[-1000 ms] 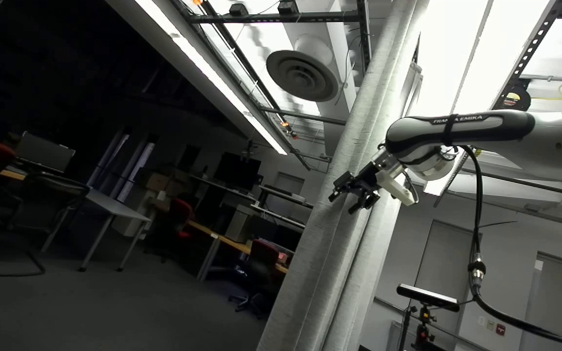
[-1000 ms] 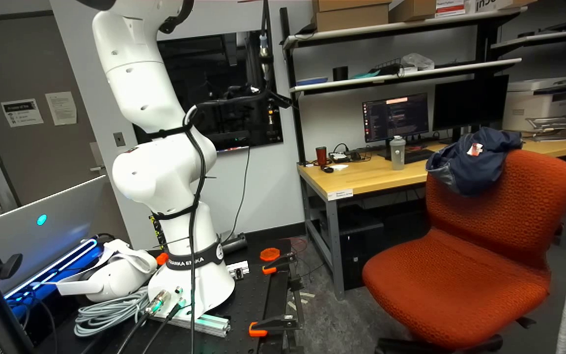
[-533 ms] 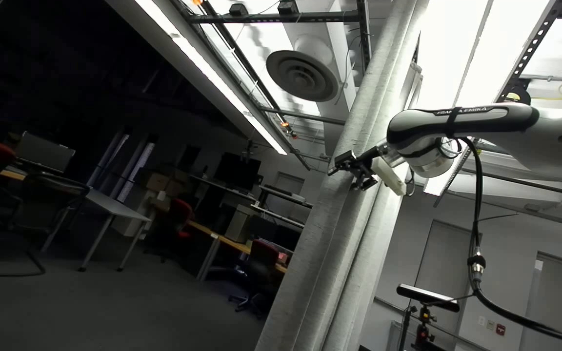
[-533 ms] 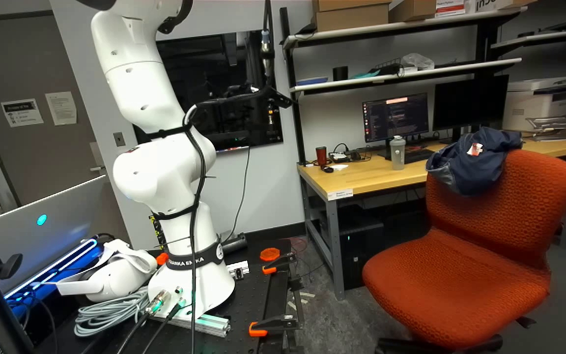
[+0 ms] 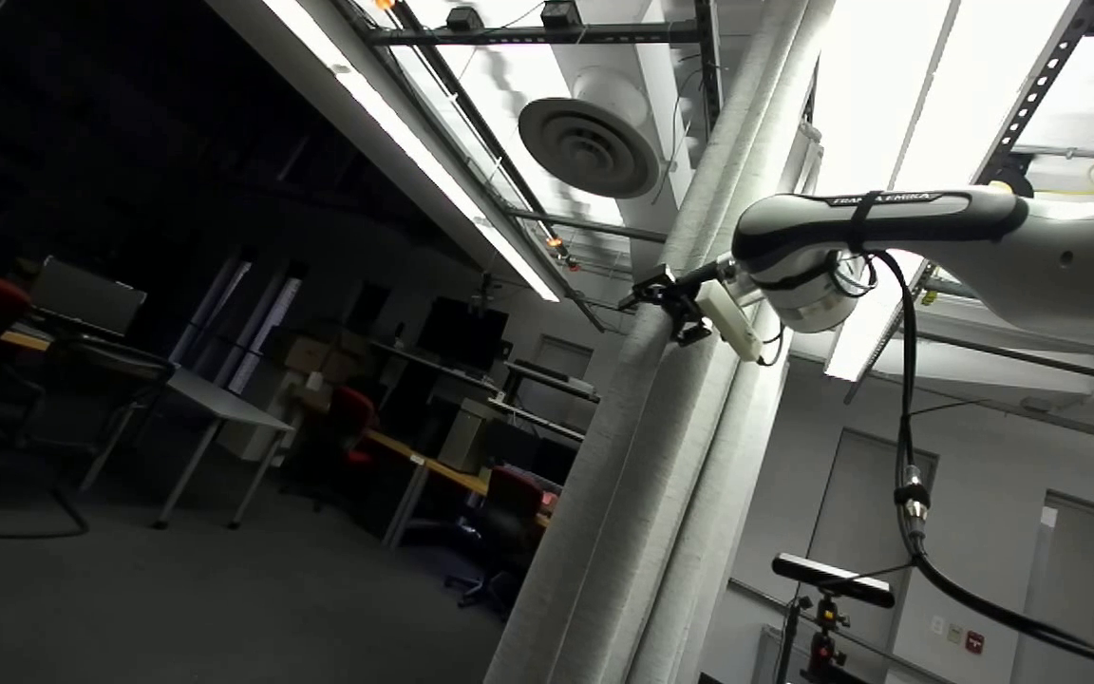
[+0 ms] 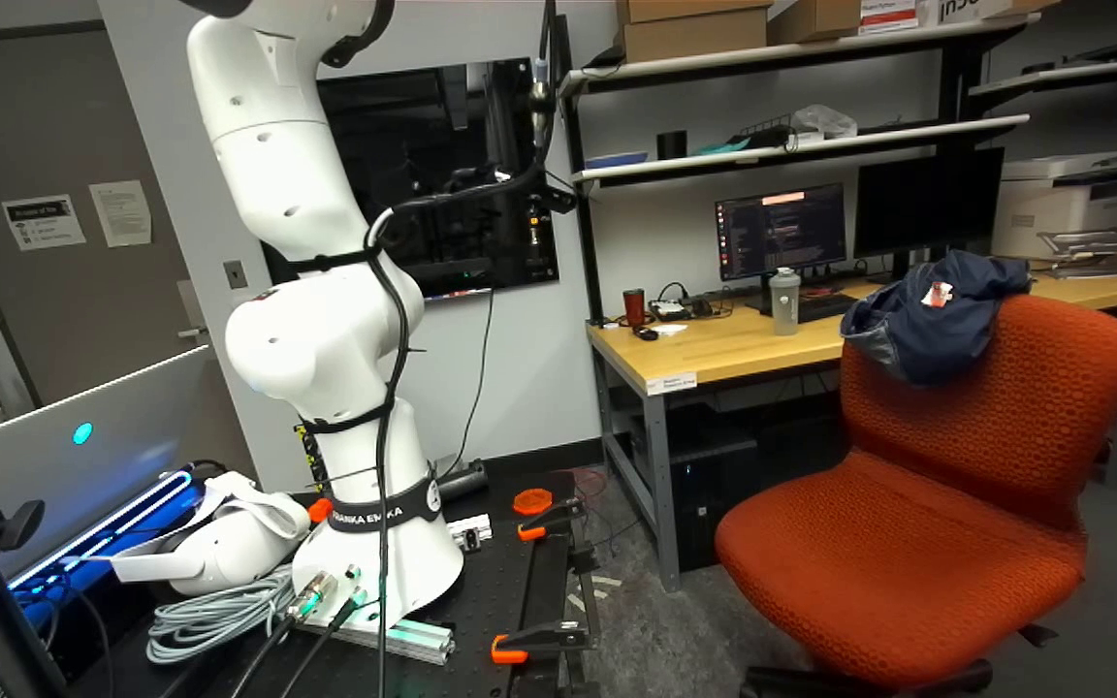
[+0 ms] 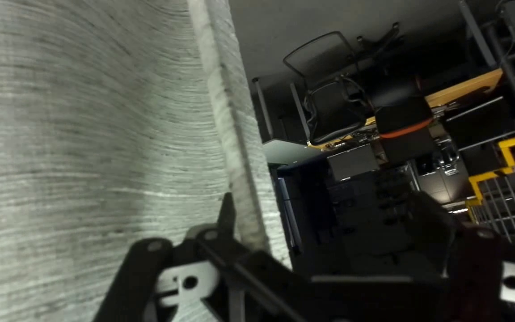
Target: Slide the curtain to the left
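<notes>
- At the edge of the tall pale curtain (image 5: 642,494), the black gripper (image 5: 658,318) overlaps the folds in an exterior view, one finger jutting past the cloth.
- Its fingers (image 7: 226,219) stand wide apart, with darkness showing between them.
- From the wrist, the curtain fills the left side, its thick rolled edge running down to just beside one fingertip; a narrow margin of fabric shows past that tip, on the gap side. I cannot tell whether finger and cloth touch. The other finger stands well apart from the fabric there.
- Only the wrist view gives me the yellow railing (image 7: 505,152).
- The round ceiling vent (image 5: 588,147) and long light strip (image 5: 433,152) show just in an exterior view, where the curtain slants from top to bottom.
- In an exterior view I get the base (image 6: 423,567) of the white arm (image 6: 272,184), a white headset (image 6: 239,543) and an orange chair (image 6: 927,543); what looks like the curtain is a pale sliver at the far right.
- "FRANKA EMIKA" reads on the arm in both exterior views, interrupted by a strap (image 5: 863,220) on the upper link and a black cable (image 6: 381,485) at the base.
- The door notices (image 6: 43,223), desk label (image 6: 672,383) and monitor (image 6: 781,233) text are too small to read.
</notes>
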You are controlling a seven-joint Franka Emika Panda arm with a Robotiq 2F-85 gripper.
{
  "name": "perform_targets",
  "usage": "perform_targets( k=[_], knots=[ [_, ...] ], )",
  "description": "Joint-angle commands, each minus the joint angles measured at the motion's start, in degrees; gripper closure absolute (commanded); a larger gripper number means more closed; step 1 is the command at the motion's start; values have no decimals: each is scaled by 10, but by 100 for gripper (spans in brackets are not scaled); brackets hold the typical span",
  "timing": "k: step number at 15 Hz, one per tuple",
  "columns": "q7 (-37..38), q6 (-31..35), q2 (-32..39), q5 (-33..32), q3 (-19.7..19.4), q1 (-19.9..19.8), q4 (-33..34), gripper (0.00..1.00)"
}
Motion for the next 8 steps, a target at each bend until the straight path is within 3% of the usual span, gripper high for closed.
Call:
perform_targets(
  k=[1,5,8],
  knots=[
    [23,5,42,18,5,3,56,32],
    [36,-5,55,20,11,2,72,64],
    [42,-7,40,11,22,7,48,86]
  ],
)
